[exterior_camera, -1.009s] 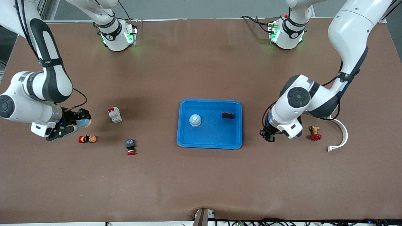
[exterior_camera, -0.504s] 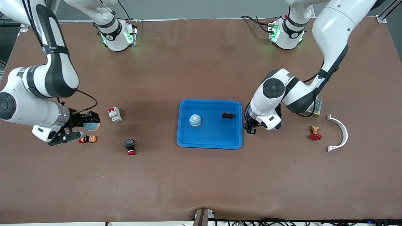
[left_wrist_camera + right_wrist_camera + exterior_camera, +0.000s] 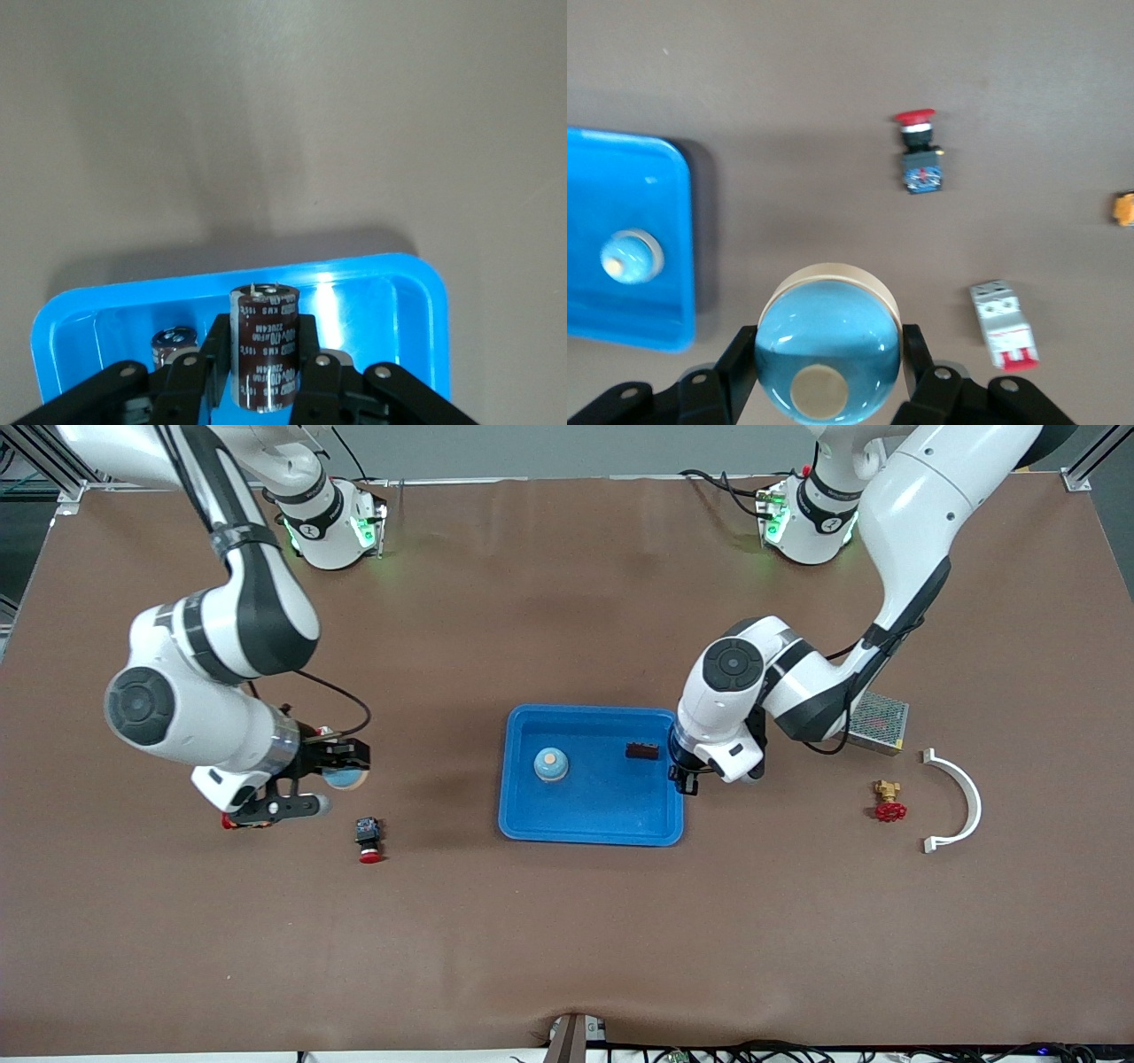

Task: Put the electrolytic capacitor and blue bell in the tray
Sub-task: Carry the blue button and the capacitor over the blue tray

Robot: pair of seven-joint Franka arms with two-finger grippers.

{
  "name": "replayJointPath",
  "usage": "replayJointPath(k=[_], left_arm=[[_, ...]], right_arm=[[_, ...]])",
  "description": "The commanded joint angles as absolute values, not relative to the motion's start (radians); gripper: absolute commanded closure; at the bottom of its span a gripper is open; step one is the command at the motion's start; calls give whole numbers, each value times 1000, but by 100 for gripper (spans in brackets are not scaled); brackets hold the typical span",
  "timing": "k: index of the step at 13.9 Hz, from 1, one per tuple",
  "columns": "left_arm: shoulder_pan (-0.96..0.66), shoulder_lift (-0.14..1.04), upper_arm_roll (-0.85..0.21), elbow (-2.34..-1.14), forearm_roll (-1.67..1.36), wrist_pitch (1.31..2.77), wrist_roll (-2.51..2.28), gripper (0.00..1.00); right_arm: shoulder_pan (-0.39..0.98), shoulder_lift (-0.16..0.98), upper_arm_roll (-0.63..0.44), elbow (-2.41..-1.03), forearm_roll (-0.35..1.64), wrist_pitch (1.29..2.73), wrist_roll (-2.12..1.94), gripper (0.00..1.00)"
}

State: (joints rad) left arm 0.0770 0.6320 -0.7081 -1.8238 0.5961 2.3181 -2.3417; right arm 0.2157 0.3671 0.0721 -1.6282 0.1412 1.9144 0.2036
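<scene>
Bright-blue plastic, shallow and rounded at the corners, the tray (image 3: 591, 828) sat mid-table and already carried a small blue bell (image 3: 550, 763) and a dark block (image 3: 642, 751). The left hand (image 3: 684, 777) hung over the tray's rim at the left arm's end, clamped on a dark brown cylindrical electrolytic capacitor (image 3: 264, 347). The right hand (image 3: 321, 779), over bare table toward the right arm's end, gripped a pale blue domed bell (image 3: 827, 351).

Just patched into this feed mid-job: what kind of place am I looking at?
Most likely a robotics lab bench: two arms bolted along a brown-covered table, and assorted electrical and hardware parts such as a red pushbutton switch, a red-handled valve and a blue tray for sorting.
</scene>
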Motion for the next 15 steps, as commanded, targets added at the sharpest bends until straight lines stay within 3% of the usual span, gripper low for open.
replayJointPath(k=[1,9,15], left_arm=[[-3,658,-651,-1763,618,2301,-2376,100],[-158,726,-523,-1638,606,2299,-2393,100],[-254,779,-440,-1569,604,2299,-2396,100]], right_arm=[[283,405,61,-1591,161,1962,346,51],[481,521,60,-1589,149,2203,675,51],[543,595,54,-1588,104,2318,773,51]])
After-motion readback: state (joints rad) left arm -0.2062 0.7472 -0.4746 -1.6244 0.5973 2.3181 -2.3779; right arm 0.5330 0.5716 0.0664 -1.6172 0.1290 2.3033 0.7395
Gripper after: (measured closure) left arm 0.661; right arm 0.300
